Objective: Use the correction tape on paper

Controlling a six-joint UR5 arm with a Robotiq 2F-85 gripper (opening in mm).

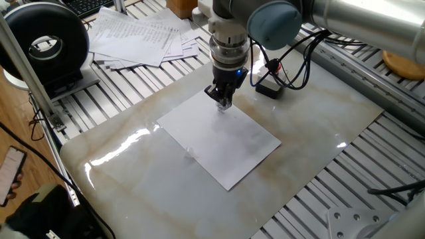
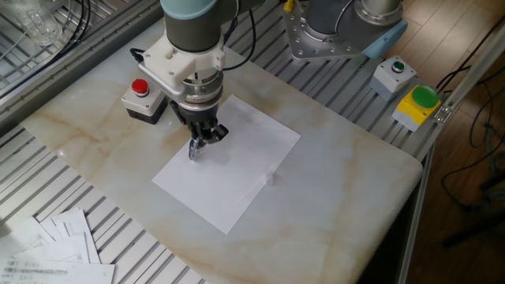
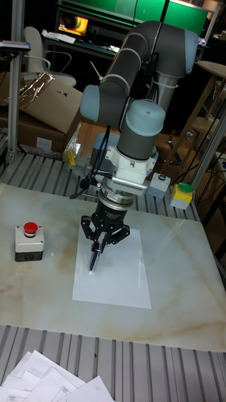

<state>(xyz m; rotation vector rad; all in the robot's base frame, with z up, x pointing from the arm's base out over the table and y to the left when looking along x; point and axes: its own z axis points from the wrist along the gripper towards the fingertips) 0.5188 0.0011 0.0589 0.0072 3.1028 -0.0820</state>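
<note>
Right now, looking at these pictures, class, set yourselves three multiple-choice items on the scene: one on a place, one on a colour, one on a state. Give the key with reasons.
1. Where is the gripper?
A. over the paper, near one edge
B. over the printed sheets
C. beside the green button

2. What colour is the button on the grey box next to the paper?
A. blue
B. red
C. yellow

3. What is the gripper's state?
A. open and empty
B. shut on the paper
C. shut on the correction tape

Key: 1 A, its fingers point down at the sheet in both fixed views. 2 B, the round cap on the box shows red in the tall view. 3 C, a slim dark tool sits between the fingers, its tip down at the paper.
</note>
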